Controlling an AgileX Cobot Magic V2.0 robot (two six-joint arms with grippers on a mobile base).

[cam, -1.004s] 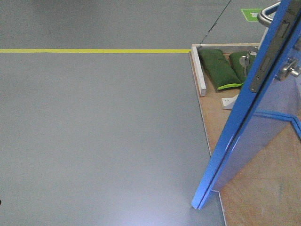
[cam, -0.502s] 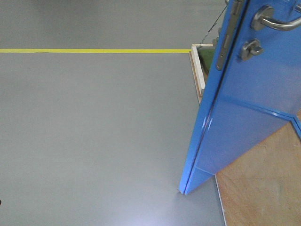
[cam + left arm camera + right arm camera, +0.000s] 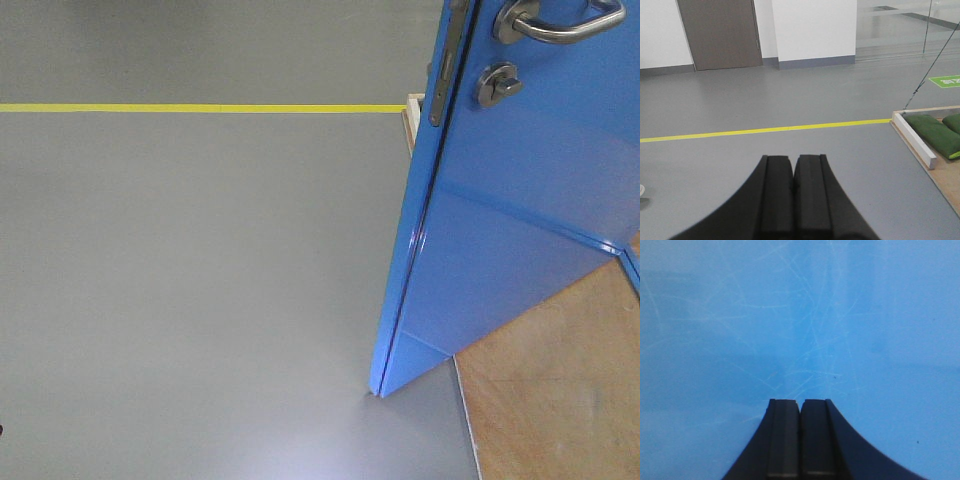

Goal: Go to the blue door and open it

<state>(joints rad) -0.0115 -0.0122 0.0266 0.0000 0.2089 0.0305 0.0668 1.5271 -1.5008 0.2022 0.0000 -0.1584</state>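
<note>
The blue door (image 3: 520, 230) fills the right side of the front view, its free edge swung out from its plywood platform (image 3: 560, 400) over the grey floor (image 3: 200, 280), so it looks wide open already. On its face sit the lever handle (image 3: 560, 22) and, just below, the thumb-turn lock (image 3: 497, 84); the latch plate (image 3: 445, 70) runs along its edge. The right gripper (image 3: 800, 405) points squarely at the door's scratched panel, clenched and empty; whether it touches cannot be told. The left gripper (image 3: 793, 162), also clenched on nothing, faces away from the door toward the yellow line (image 3: 765, 130) and the green sandbags (image 3: 932, 132). The approach seems done; little of the opening probably remains
</note>
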